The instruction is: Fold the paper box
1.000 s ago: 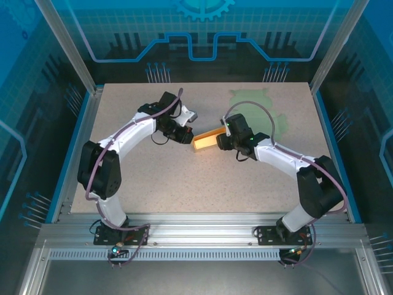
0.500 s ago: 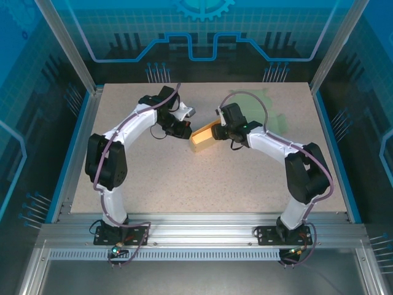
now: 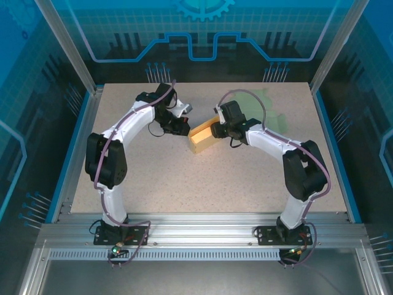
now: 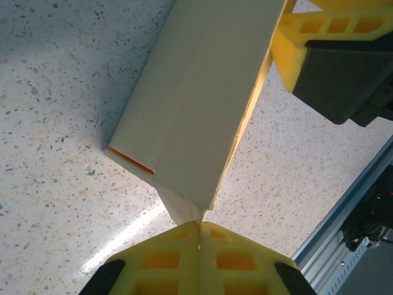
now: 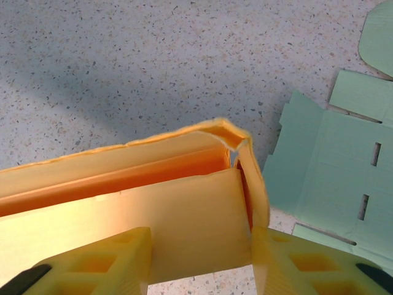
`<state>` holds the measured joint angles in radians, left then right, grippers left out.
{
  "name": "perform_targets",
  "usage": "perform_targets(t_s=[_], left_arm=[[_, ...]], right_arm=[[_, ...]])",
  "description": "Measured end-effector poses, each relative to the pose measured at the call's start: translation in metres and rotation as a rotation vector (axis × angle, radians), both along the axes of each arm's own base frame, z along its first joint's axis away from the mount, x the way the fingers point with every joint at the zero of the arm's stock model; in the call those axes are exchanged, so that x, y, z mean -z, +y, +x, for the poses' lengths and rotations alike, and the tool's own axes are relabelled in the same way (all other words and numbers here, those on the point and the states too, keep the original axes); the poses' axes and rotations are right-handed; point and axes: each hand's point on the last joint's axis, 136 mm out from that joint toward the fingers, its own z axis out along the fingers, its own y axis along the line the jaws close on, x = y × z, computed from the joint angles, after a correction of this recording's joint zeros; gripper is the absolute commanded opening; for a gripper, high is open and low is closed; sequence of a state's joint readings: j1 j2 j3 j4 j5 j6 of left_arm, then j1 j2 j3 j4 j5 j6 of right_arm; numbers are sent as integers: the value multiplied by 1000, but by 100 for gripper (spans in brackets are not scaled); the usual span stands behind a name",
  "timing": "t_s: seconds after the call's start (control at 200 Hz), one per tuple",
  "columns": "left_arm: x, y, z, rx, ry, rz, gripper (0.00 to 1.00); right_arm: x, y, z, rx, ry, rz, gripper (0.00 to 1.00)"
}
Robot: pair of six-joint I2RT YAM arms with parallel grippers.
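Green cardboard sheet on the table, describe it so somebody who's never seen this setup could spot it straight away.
On the speckled table, look at the far right part, behind the right arm. A pale green sheet lies flat there, an unfolded box blank with tabs and slots. Unlike the yellow box beside it, it is green and not folded up.

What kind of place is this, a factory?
More likely a robot test lab: a left arm and right arm bolted to a metal frame, a speckled table walled by blue panels, and a paper box to practise on.
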<state>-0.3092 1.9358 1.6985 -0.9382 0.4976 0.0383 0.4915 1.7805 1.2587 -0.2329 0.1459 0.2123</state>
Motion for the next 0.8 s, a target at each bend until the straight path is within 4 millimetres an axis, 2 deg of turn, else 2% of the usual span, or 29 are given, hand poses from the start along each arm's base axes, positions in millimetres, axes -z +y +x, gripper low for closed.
perform_targets(t_s=[0.12, 0.405, 0.8], left_arm=[[-5, -5, 2, -18, 21, -34, 0], [-3, -11, 0, -54, 79, -73, 0], [13, -11, -2, -83, 111, -76, 0]], right_arm=[[-1, 1, 4, 0, -10, -1, 45], [-1, 3, 8, -1, -22, 1, 43], [-1, 4, 8, -2, -24, -3, 42]])
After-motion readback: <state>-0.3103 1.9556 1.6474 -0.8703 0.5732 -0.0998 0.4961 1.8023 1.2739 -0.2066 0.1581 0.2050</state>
